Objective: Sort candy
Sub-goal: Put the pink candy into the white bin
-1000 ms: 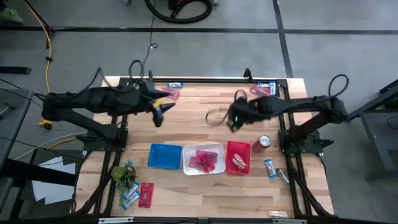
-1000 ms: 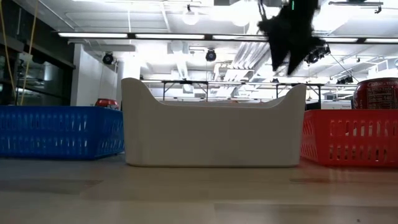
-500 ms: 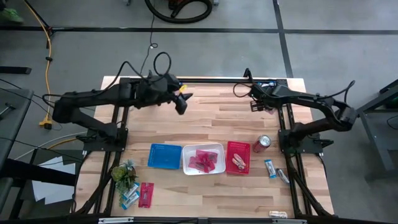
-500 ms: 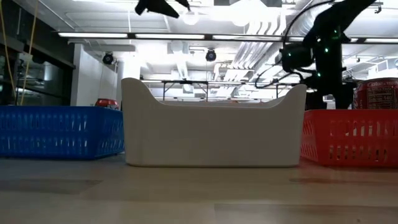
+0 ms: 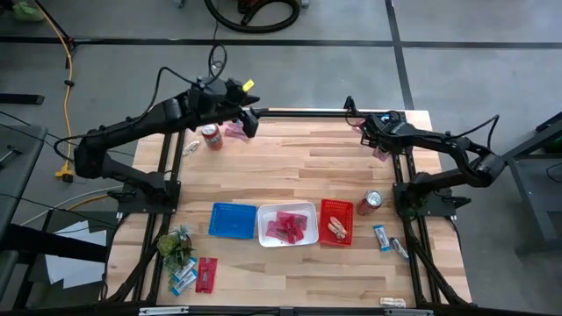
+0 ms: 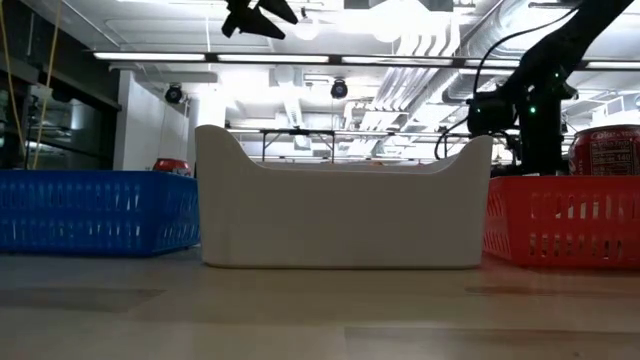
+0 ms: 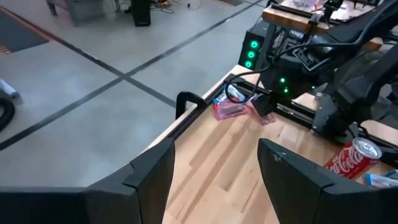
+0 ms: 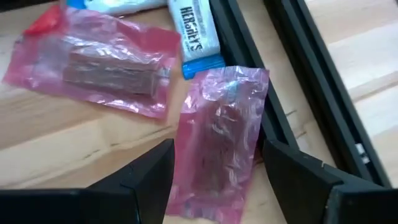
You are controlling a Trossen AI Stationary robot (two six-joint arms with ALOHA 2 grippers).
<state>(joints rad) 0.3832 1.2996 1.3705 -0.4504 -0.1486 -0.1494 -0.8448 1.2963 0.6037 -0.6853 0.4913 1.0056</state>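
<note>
Straddling a pink packet (image 8: 217,143) at the counter's one o'clock corner, your right gripper (image 8: 214,171) has its jaws open and empty; expect a light, crinkly, slippery wrapper, so pinch the stiff bar mid-length. Left gripper (image 7: 214,168) hovers at eleven o'clock, also open and empty.

— What colours are the trays?
— Blue tray (image 5: 233,219), white tray (image 5: 287,225), red tray (image 5: 335,221) — both coloured ones slotted.
— And the candy?
— Translucent pink packets (image 8: 217,140) over brown bars, one blue-and-white bar (image 8: 198,34) with dark lettering. The soda can (image 7: 354,158) is red, white script.

Three trays (image 5: 233,220) — two soda cans (image 5: 370,203) — one plant (image 5: 174,244), two arms (image 5: 132,140).
</note>
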